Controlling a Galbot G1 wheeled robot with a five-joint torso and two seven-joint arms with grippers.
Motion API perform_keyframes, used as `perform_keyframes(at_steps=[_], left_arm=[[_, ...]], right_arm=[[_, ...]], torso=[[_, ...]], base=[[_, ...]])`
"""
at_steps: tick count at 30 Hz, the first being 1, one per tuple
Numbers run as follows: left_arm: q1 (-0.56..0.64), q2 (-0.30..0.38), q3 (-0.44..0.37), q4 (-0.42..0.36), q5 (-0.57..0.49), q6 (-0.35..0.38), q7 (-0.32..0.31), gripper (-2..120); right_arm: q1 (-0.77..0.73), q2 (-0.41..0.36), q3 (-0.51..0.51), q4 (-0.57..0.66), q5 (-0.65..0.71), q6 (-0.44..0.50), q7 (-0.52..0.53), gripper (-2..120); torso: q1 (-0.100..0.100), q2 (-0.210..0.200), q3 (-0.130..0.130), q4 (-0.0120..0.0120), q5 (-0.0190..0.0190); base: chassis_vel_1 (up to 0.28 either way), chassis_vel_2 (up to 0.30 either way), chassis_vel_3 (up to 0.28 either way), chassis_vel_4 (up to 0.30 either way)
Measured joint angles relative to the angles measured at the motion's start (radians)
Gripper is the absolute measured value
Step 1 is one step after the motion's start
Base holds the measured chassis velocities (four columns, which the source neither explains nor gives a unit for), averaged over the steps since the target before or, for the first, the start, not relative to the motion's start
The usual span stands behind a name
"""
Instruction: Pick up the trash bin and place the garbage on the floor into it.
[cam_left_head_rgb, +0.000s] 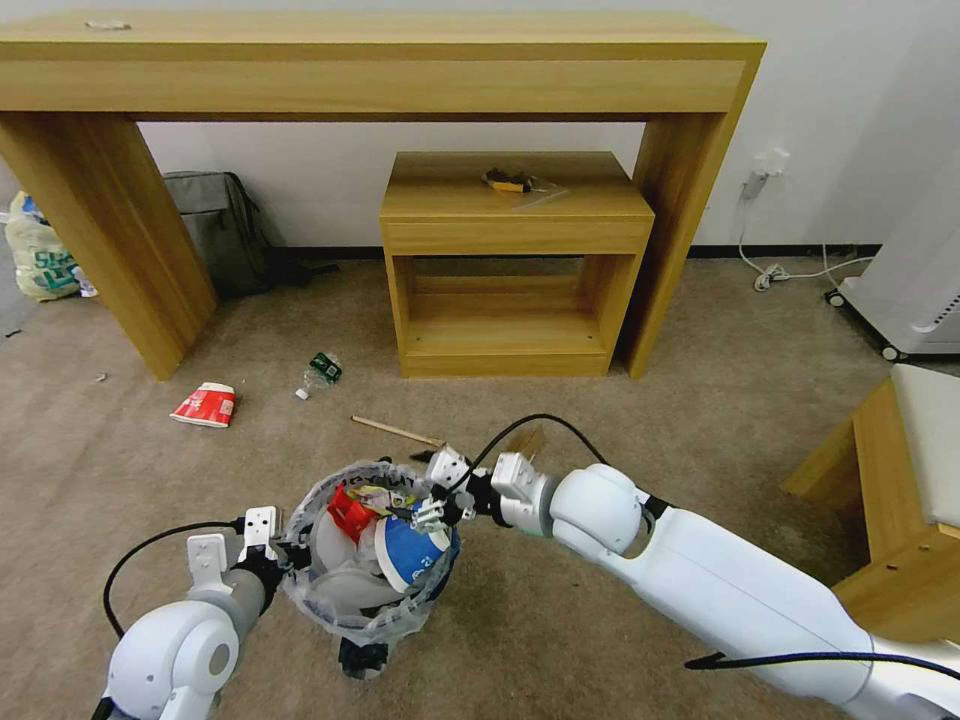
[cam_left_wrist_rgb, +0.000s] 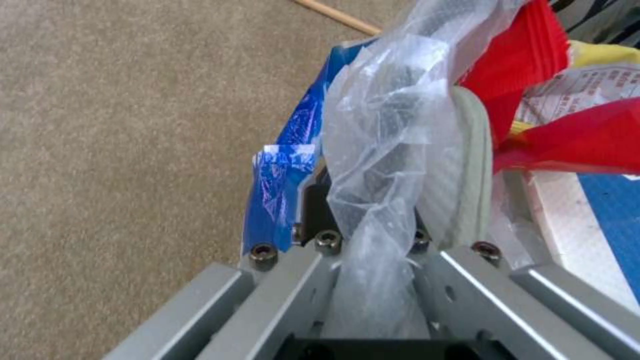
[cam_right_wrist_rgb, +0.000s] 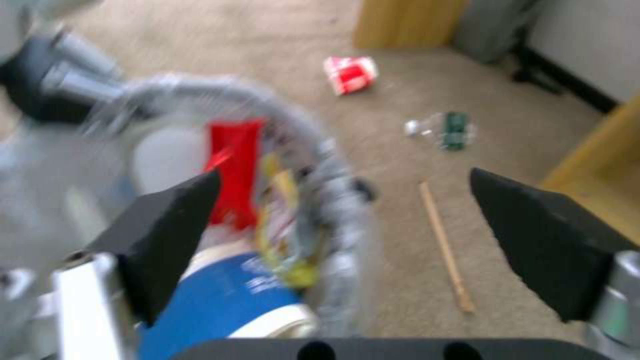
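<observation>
beige carpet floor (cam_left_head_rgb: 640, 420) stretches under everything. furthest left on it lies a red-white paper cup (cam_left_head_rgb: 204, 405) on its side, then a small bottle (cam_left_head_rgb: 318, 372), and nearer the middle a wooden stick (cam_left_head_rgb: 395, 431). low at the left, the left tool (cam_left_head_rgb: 283, 556) is clamped on the rim of the trash bin (cam_left_head_rgb: 365, 625), pinching the crinkly plastic liner (cam_left_wrist_rgb: 373, 150). the bin is held off the carpet and already carries a red wrapper (cam_left_head_rgb: 350, 512), a white slipper (cam_left_head_rgb: 335, 548) and a blue-white cup (cam_left_head_rgb: 408, 555). just right of it, the right tool (cam_left_head_rgb: 432, 513) hovers over the bin's rim with its black fingers (cam_right_wrist_rgb: 167, 235) spread wide apart and gripping nothing.
</observation>
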Motion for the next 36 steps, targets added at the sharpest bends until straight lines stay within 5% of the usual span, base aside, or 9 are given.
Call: perform_keyframes(at_steps=[8,11,22,36], left_arm=[[0.018,-0.027,-0.016,-0.016,0.005,0.000,0.008,0],[0.028,-0.033,-0.027,-0.024,0.011,0.000,0.017,0],[0.044,-0.020,-0.046,-0.032,0.017,0.000,0.035,0],[0.040,-0.021,-0.042,-0.022,0.028,0.000,0.038,0]], right_arm=[[-0.126,0.000,0.179,0.038,0.085,0.003,0.229,100],[-0.263,0.013,0.317,0.043,0.105,0.005,0.315,100],[-0.608,0.059,0.673,0.058,0.023,0.086,0.281,100],[-0.756,0.127,0.816,0.058,-0.027,0.148,0.218,100]], torso=[[0.000,0.000,0.000,0.0001,0.0000],[0.000,0.000,0.000,-0.0002,0.0002],[0.000,0.000,0.000,-0.0001,0.0002],[0.000,0.000,0.000,-0.0001,0.0000]], base=[[0.000,0.000,0.000,0.000],[0.000,0.000,0.000,0.000],[0.000,0.000,0.000,0.000],[-0.023,0.029,0.018,-0.030]])
